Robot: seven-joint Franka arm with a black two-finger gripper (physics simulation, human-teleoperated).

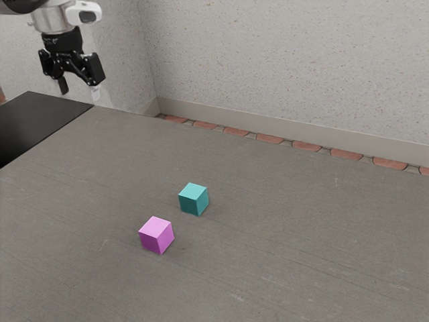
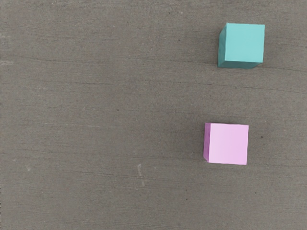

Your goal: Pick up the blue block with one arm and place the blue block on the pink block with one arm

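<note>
Grey table [image 1: 301, 235] carries the blue block [image 1: 193, 199] near the pink block [image 1: 156, 235]; the gripper [image 1: 79, 86] hangs high, jaws released.

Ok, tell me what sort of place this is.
Probably a plain test room: a wide grey wood-grain surface, speckled beige plaster walls, and a red brick strip at their foot.

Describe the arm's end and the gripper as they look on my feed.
The arm ends in a white link with a grey ribbed collar. A white box with a dark window sits on its side. The gripper is black, with a blocky, angular body and two short fingers. One finger has a pale tip. I can make out no cables or markings.
</note>
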